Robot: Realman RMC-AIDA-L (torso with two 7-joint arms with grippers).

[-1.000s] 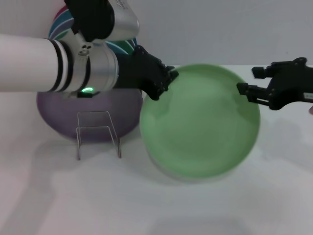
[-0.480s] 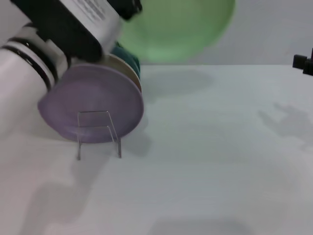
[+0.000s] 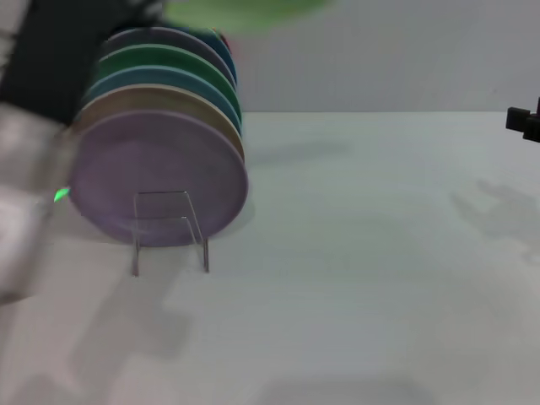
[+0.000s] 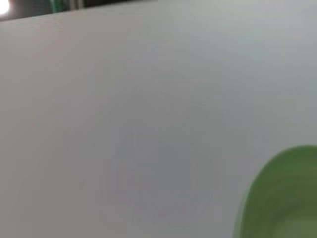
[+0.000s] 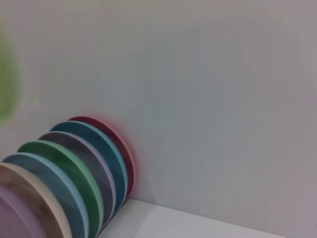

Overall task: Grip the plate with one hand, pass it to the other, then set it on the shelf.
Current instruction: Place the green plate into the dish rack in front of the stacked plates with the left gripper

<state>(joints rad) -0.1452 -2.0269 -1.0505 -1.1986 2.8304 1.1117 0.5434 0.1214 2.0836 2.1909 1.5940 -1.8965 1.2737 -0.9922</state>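
Observation:
The pale mint-green plate (image 3: 245, 12) is a blur high at the top edge of the head view, above the row of plates. It also shows in the left wrist view (image 4: 285, 198) and as a green smear in the right wrist view (image 5: 7, 82). My left arm (image 3: 38, 143) is a motion-blurred mass at the left. Its gripper (image 3: 152, 8) is a dark blur by the plate's edge and carries the plate in the air. The metal wire shelf (image 3: 169, 224) stands at front left. My right gripper (image 3: 524, 119) barely shows at the right edge, away from the plate.
A lavender plate (image 3: 156, 173) leans in the shelf with several coloured plates (image 3: 169, 80) on edge behind it, also in the right wrist view (image 5: 74, 173). A white table (image 3: 363, 253) stretches to the right. A pale wall (image 3: 380, 51) stands behind.
My left arm has swung the mint-green plate up and to the left, from table height to above the row of plates. My right gripper has drawn back to the right edge.

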